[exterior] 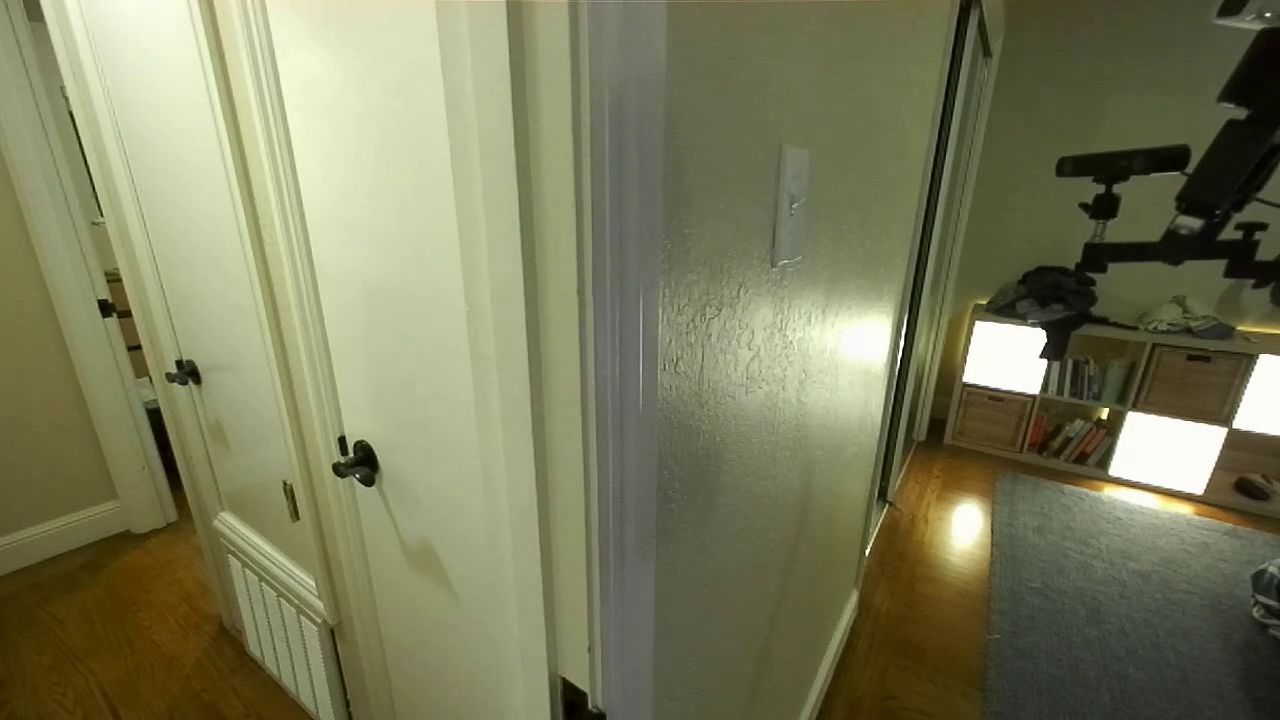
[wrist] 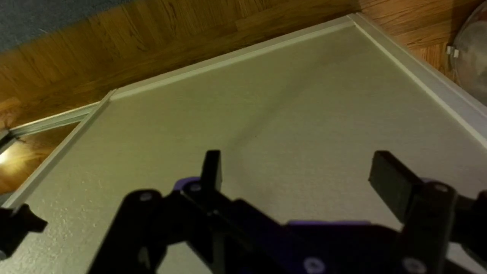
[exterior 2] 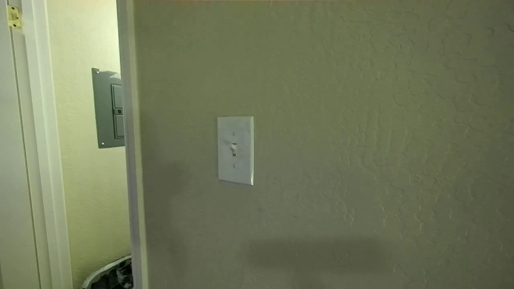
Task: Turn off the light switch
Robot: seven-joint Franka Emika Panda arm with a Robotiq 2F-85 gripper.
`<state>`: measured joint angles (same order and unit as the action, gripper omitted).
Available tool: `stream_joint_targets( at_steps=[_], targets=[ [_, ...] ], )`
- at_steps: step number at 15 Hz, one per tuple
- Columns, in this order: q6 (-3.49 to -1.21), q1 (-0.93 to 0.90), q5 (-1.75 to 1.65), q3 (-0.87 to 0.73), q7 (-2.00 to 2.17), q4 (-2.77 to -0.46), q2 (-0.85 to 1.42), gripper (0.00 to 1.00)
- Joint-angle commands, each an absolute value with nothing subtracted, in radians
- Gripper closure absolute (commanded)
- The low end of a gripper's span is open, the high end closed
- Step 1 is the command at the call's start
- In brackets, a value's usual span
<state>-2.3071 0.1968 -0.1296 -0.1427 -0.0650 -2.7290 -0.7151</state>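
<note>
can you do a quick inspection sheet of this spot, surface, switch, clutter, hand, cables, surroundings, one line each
Surface: upright wall with a bumpy texture.
Light switch: white plate on the wall, untouched in both exterior views; the lever seems up, too small to be sure.
Clutter: dark cloth heap and pale cloth bundle on top of the shelf.
Hand: open and holding nothing in the wrist view.
Cables: nothing seen for certain.
Surroundings: white door with a dark handle, rug on a wooden floor.
</note>
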Motion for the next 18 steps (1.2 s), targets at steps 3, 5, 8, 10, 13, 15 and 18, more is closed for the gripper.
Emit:
stream_joint_targets(
  at_steps=[3,5,8,10,13,15,18],
  targets=[
    [-2.450,0.135,-0.115,-0.114,-0.072,-2.611,-0.561,0.00],
    [-2.492,0.114,-0.091,-0.116,-0.076,-2.573,-0.519,0.00],
    [-2.484,0.123,-0.100,-0.107,-0.067,-2.579,-0.526,0.00],
    [-2.486,0.118,-0.097,-0.106,-0.067,-2.560,-0.505,0.00],
    [-2.486,0.118,-0.097,-0.107,-0.067,-2.557,-0.502,0.00],
    [-2.522,0.095,-0.071,-0.123,-0.092,-2.540,-0.456,0.00],
    [-2.542,0.065,-0.026,-0.131,-0.122,-2.504,-0.404,0.00]
  ],
)
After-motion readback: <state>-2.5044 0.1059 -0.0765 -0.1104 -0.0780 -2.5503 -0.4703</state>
